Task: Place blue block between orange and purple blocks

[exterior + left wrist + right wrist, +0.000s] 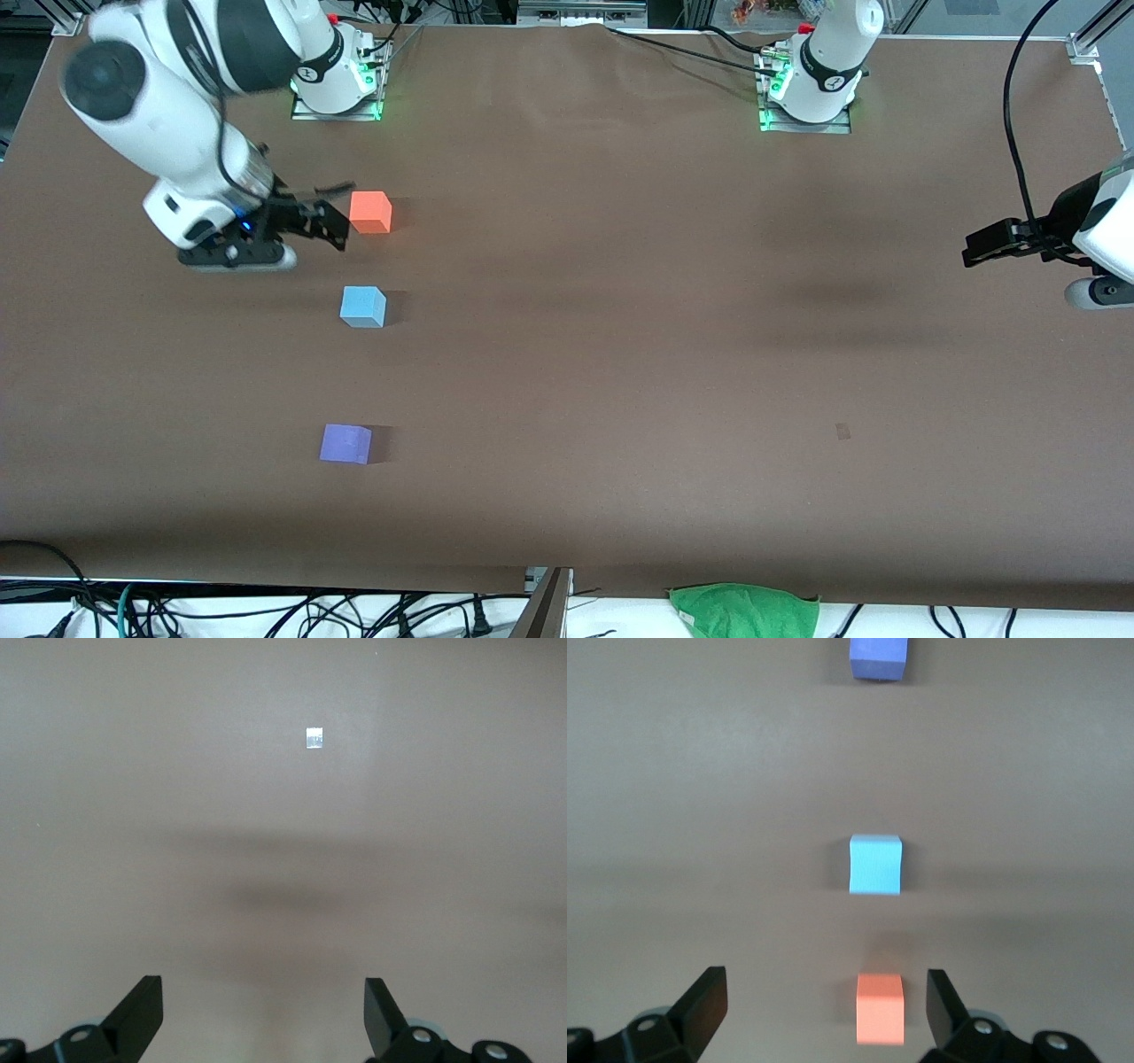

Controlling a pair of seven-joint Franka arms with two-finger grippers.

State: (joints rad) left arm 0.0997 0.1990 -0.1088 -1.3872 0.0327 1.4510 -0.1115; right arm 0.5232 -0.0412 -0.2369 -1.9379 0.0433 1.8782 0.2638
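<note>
In the front view, starting at the upper left of the frame, I see my right gripper [332,213] high over the brown surface [620,354], jaws spread wide and holding nothing, just beside the orange block [370,212]. Below it in the frame sits the blue block [362,307], apart from both neighbours, with the purple block [345,443] lower still, so the three form a column. At the right edge, my left gripper [979,248] waits over bare surface, jaws wide and empty.
</note>
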